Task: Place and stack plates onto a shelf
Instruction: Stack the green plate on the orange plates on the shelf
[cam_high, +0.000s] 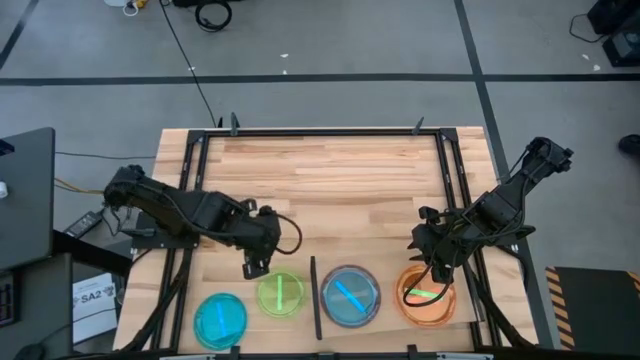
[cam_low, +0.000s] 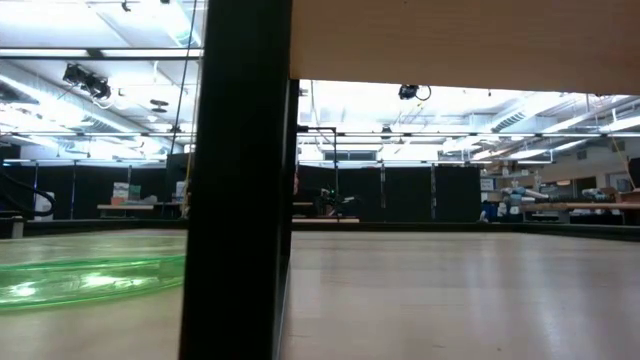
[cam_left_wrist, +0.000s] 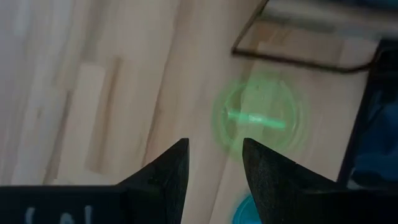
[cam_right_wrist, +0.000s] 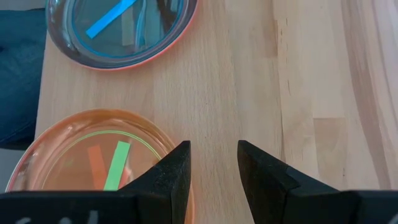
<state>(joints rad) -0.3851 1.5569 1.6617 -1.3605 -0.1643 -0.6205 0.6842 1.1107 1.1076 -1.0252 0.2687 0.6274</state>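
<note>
Four round translucent plastic plates (cam_high: 281, 295) lined the bottom edge; left pincer (cam_high: 253, 268) and right pincer (cam_high: 432, 272) hovered above, both released.

Both arms reach inward, wrists angled down over the near side: the left gripper (cam_high: 254, 266) hangs with fingers parted and empty, and the right gripper (cam_high: 437, 274) likewise

Four plate stacks sit along the counter's front edge: one blue (cam_high: 220, 320), one green (cam_high: 281, 295), one blue with a pink rim (cam_high: 349, 296), one orange (cam_high: 427, 297). One black strip (cam_high: 315, 297). Two arms.
</note>
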